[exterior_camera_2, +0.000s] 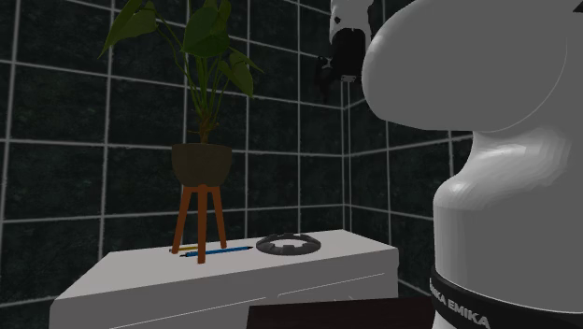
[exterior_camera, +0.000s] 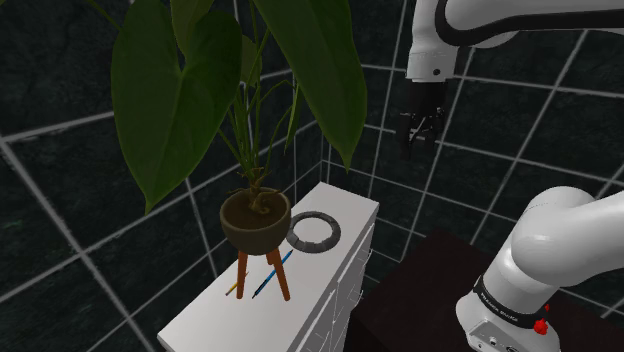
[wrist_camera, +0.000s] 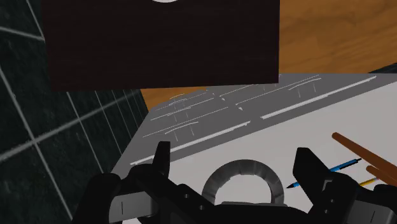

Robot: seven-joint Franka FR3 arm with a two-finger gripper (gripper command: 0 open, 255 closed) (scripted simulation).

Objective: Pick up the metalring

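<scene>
The pincer (exterior_camera: 420, 138) is held wide open and empty, high above the grey ring (wrist_camera: 242, 170), which is laid on the white counter (exterior_camera: 345, 203).

"EMIKA EMIKA" in white, on arm's black band (exterior_camera_2: 464, 316)

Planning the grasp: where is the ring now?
The grey ring lies flat on the white cabinet, at the shoulder view's right of the plant stand, with the gripper high above it.
</scene>
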